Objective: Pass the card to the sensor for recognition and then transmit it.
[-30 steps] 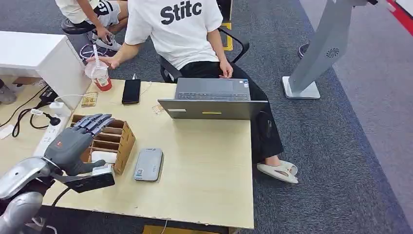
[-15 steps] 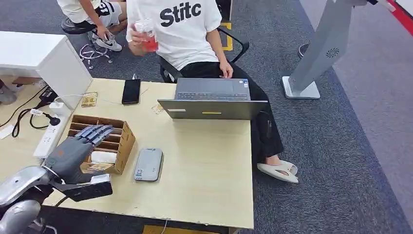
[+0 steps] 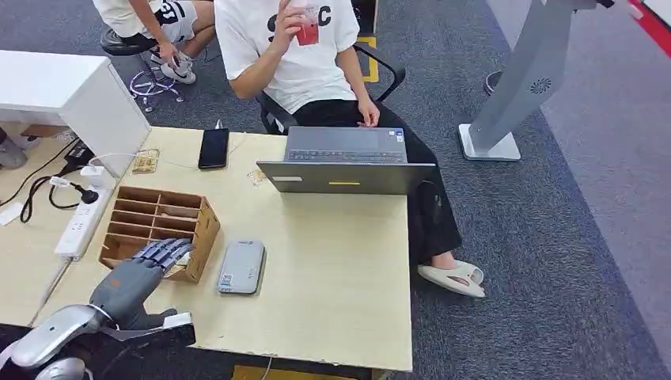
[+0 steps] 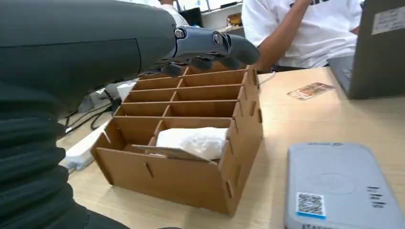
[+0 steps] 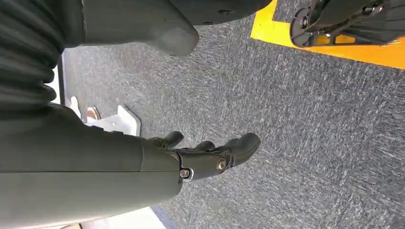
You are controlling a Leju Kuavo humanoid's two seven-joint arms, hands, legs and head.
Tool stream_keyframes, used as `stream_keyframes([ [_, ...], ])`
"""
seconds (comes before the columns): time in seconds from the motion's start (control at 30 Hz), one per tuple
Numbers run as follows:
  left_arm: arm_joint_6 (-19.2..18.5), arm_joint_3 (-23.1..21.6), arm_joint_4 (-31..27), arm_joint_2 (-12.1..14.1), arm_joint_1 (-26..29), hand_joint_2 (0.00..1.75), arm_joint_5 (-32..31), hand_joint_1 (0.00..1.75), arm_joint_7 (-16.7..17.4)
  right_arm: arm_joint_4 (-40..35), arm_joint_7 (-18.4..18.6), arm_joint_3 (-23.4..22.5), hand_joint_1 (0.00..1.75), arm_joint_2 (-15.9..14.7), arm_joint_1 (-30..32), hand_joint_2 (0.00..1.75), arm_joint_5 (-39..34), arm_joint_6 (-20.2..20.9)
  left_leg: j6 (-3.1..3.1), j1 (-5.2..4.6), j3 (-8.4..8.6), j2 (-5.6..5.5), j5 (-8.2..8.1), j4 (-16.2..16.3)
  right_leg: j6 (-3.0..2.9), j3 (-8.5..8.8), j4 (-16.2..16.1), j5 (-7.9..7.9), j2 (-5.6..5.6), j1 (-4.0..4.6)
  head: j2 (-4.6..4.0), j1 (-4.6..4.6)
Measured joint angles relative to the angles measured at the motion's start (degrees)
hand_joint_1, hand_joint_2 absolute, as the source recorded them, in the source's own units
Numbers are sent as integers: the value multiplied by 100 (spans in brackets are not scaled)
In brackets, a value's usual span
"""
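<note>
On the pale wooden table [image 3: 332, 261], seen from the head view, a brown cardboard divider box [image 3: 158, 229] sits beside a flat grey rectangular card reader [image 3: 241, 267]. Farther back stand an open grey laptop [image 3: 346, 162], a black phone [image 3: 213, 148] and a white power strip [image 3: 77, 226], with a seated person in a white T-shirt [image 3: 297, 47] behind the laptop raising a red drink. The robot's left hand [image 3: 138, 273] hovers at the box's near end, fingers spread and empty.

From the left wrist view, the left hand's dark fingers [image 4: 210, 43] stretch out above the box's compartments [image 4: 191, 100], touching nothing. A tilted card, possibly tan [image 4: 174, 152], lies in a near compartment against a white crumpled wad [image 4: 193, 140]; the fingers are well apart from it. The reader [image 4: 341, 186] lies just beside the box.

From the right wrist view, the right hand [image 5: 210, 155] hangs over grey carpet [image 5: 296, 119], fingers loosely apart, holding nothing.
</note>
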Motion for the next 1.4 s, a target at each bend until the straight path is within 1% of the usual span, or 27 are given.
stream_keyframes([
  [0.3,90,2,201,-129,76,175,-190,0,15,0,31,0,0,0,-1,175,2,0,0,0,0,-1,0,0,0,1,0,0,0,0,0,2],
  [0.37,276,24,243,-179,83,175,-536,0,118,0,37,0,0,0,-1,175,7,-7,0,0,1,-1,0,0,0,0,0,0,0,0,0,0],
  [0.43,605,89,321,-302,78,175,-1142,0,223,0,48,0,0,0,-3,175,9,-13,0,0,1,-2,0,0,0,1,-1,0,-2,0,0,0],
  [0.6,977,243,511,-619,35,175,-1933,0,383,0,66,0,0,0,-10,175,42,-24,0,-1,1,0,0,0,0,0,-1,1,1,-1,0,2],
  [0.77,1139,466,704,-881,-26,175,-2310,0,396,0,109,0,0,0,-17,175,68,-33,0,-1,1,-1,0,0,0,0,0,1,0,0,0,0],
  [0.97,1099,621,896,-1058,-111,175,-2371,0,378,0,131,0,0,0,-19,175,70,-33,0,-1,1,-1,0,0,0,0,0,1,0,0,0,0],
  [1.07,939,647,986,-1093,-142,175,-2284,0,348,0,133,0,0,0,-18,175,63,-33,0,-1,1,-1,0,0,0,0,0,1,0,0,0,0],
  [1.17,732,662,1034,-1077,-154,175,-2142,0,253,0,135,0,0,0,-18,175,61,-26,0,-1,0,-1,0,0,0,1,0,1,0,0,0,0],
  [1.27,588,667,1051,-1023,-155,175,-2037,0,252,0,146,0,0,0,-17,175,59,-24,0,0,0,-1,0,0,0,0,1,1,0,0,0,0],
  [1.4,553,667,1075,-973,-154,175,-2022,0,251,0,146,0,0,0,-18,175,57,-24,0,0,0,-2,0,0,0,0,1,1,0,0,0,2],
])
